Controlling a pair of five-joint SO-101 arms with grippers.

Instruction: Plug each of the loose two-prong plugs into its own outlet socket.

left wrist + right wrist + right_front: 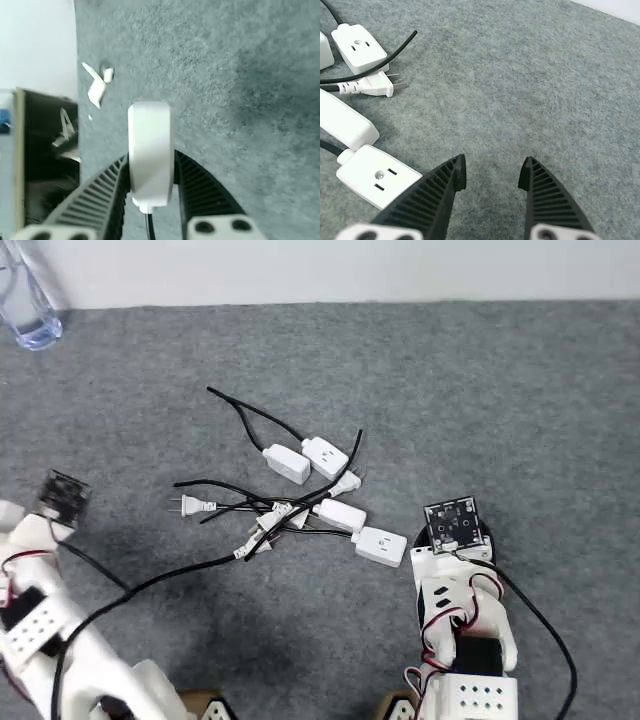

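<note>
My left gripper [150, 157] is clamped on a white socket block [149, 140] over by the table's [500, 390] left edge. And my right gripper [492, 172] is spread apart, just beside an outlet socket [377, 182] near the table's middle.

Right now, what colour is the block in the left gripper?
White block; left wrist view shows it best.

A grey felt mat [500, 390] covers the whole work surface, evenly lit, with soft shadow toward its near left part. Along the mat's far edge runs a plain white wall [350, 270]. 1 clear bottle [28, 310] stands at the mat's far left corner. In the left wrist view, white scraps [96, 87] lie on the mat near its edge, and beyond that edge is a dark opening [47, 150] framed by a pale wooden edge [20, 150].
</note>
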